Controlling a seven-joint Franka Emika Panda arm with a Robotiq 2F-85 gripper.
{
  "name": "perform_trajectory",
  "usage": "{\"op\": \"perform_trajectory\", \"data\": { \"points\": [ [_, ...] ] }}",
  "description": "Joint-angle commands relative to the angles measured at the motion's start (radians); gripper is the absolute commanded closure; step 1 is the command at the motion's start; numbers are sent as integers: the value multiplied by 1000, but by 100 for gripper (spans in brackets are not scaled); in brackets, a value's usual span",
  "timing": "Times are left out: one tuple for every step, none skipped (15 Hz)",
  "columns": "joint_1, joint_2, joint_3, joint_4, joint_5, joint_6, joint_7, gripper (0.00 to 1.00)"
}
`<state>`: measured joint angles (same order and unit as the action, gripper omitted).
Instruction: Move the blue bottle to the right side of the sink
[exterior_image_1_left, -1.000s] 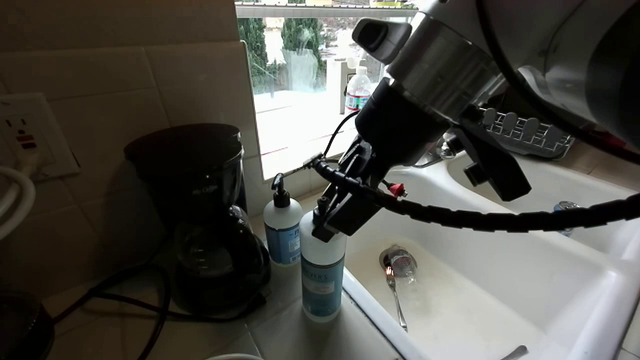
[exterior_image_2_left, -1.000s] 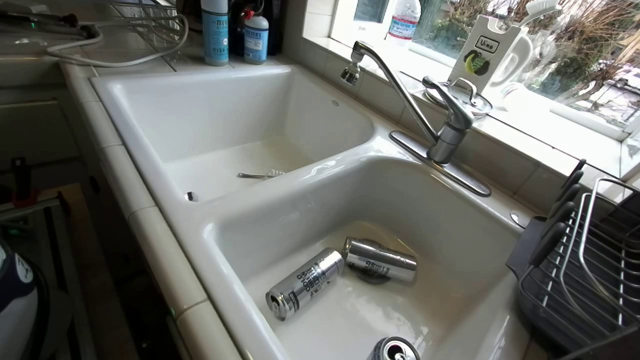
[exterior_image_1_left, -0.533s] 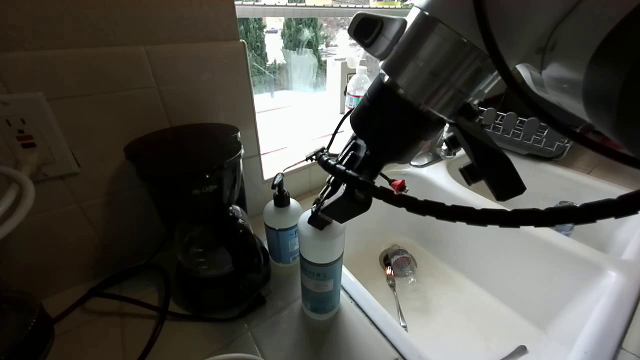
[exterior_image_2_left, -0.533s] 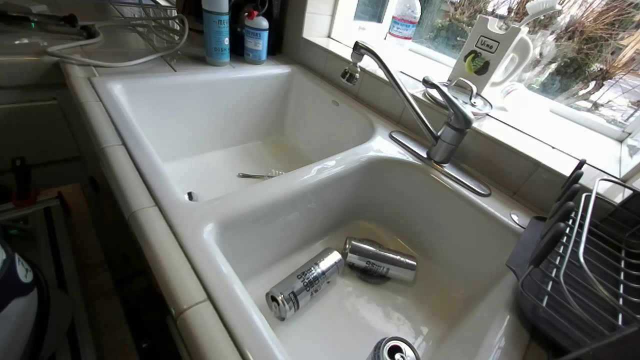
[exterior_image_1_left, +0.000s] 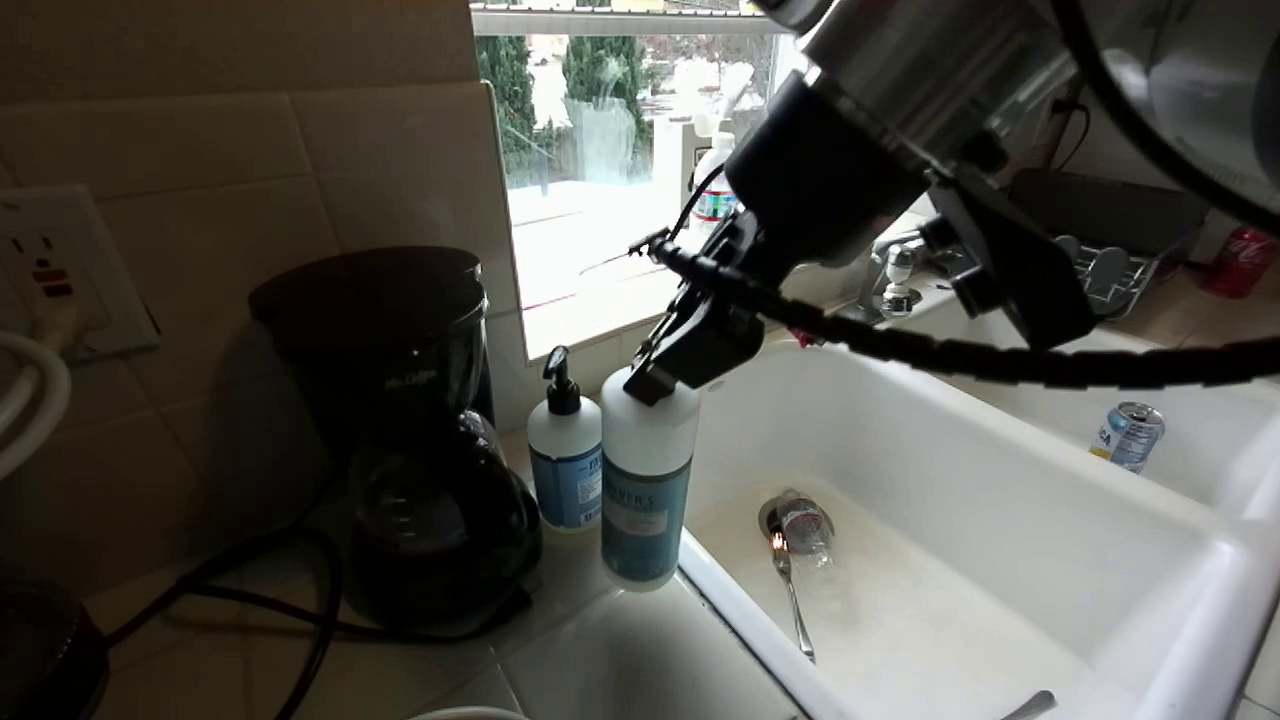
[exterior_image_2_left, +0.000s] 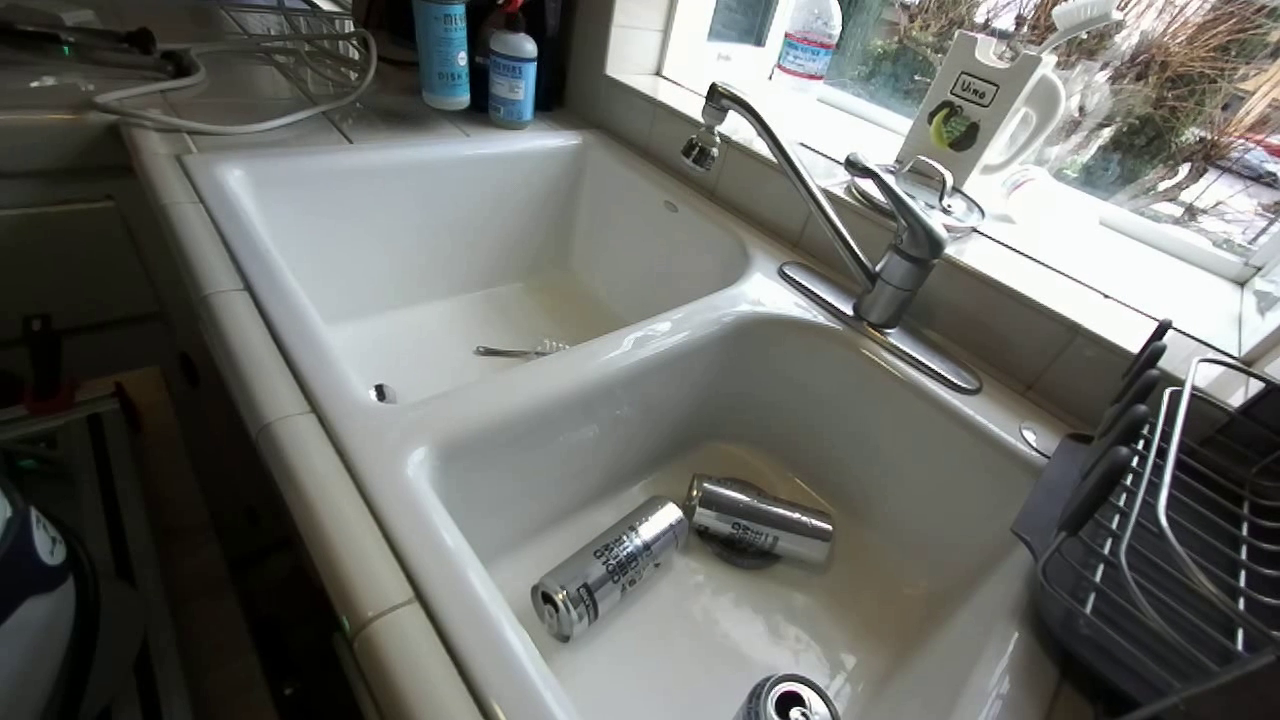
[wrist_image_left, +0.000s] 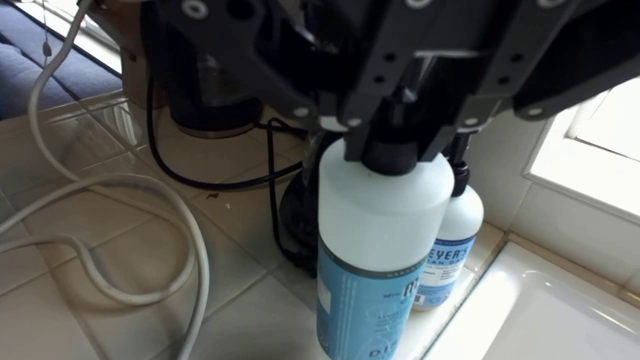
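The blue bottle (exterior_image_1_left: 648, 510), tall with a white shoulder, black neck and pale-blue label, hangs upright just above the counter tiles. My gripper (wrist_image_left: 392, 150) has a finger on either side of its black top and is shut on it in the wrist view. The same bottle (exterior_image_2_left: 443, 55) shows at the back in an exterior view, its top cut off by the frame edge. Beside it lies the white double-basin sink (exterior_image_2_left: 560, 385); the bottle is at the counter end of this sink, next to the basin holding a fork.
A shorter blue pump bottle (exterior_image_1_left: 567, 480) stands close behind the held one. The black coffee maker (exterior_image_1_left: 400, 430) is beside them. A faucet (exterior_image_2_left: 890, 270) rises between the basins, with cans (exterior_image_2_left: 610, 570) in the nearer basin and a dish rack (exterior_image_2_left: 1160, 540) alongside. A white cable (wrist_image_left: 150, 185) lies on the tiles.
The gripper has closed round the bottle's neck and gone up. The blue bottle has risen with it from the counter and shifted slightly towards the window side.
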<state>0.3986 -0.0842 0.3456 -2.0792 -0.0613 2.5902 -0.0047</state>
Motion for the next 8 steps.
{"op": "perform_trajectory", "data": {
  "points": [
    [-41, -176, -11, -117, 20, -21, 91, 93],
    [-64, -234, -15, -159, 1, -26, 147, 93],
    [-80, -286, -22, -193, 6, -32, 172, 93],
    [-97, -343, -30, -229, 12, -47, 197, 93],
    [-117, -391, -34, -266, 11, -59, 225, 93],
    [-135, -443, -39, -300, 11, -86, 251, 93],
    [-154, -503, -44, -332, 12, -120, 275, 93],
    [-175, -553, -48, -369, 10, -139, 301, 93]
  ]
}}
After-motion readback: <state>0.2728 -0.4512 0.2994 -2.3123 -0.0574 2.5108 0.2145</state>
